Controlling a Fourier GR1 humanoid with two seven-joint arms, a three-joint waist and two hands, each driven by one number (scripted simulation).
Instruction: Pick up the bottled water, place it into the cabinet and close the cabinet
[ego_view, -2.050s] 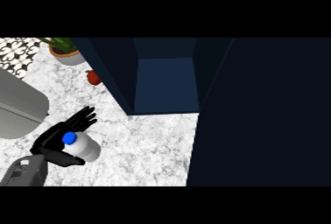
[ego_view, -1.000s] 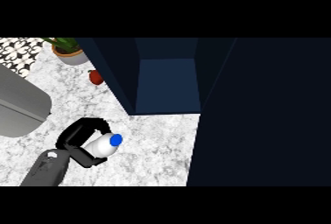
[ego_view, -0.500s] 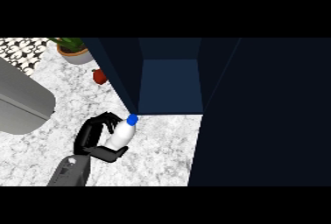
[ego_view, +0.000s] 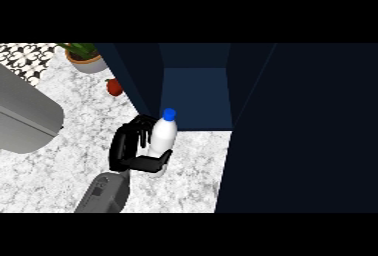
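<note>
The water bottle (ego_view: 162, 134) is held upright, blue cap on top, with the left hand (ego_view: 131, 150) curled around its lower half, thumb across the near side. It's carried just above the bench (ego_view: 66, 165), right at the near-left corner of the open cabinet (ego_view: 196, 97). The opening lies far-right of the bottle. The right hand isn't seen.

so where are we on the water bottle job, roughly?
Pickup looks done: the left hand has its fingers and thumb curled round the bottled water, blue cap up. In hand: the bottle sits just in front of the open cabinet, at its lower left corner, not yet inside. Left: set it inside, let go, close the cabinet. The right hand is not in view.
</note>
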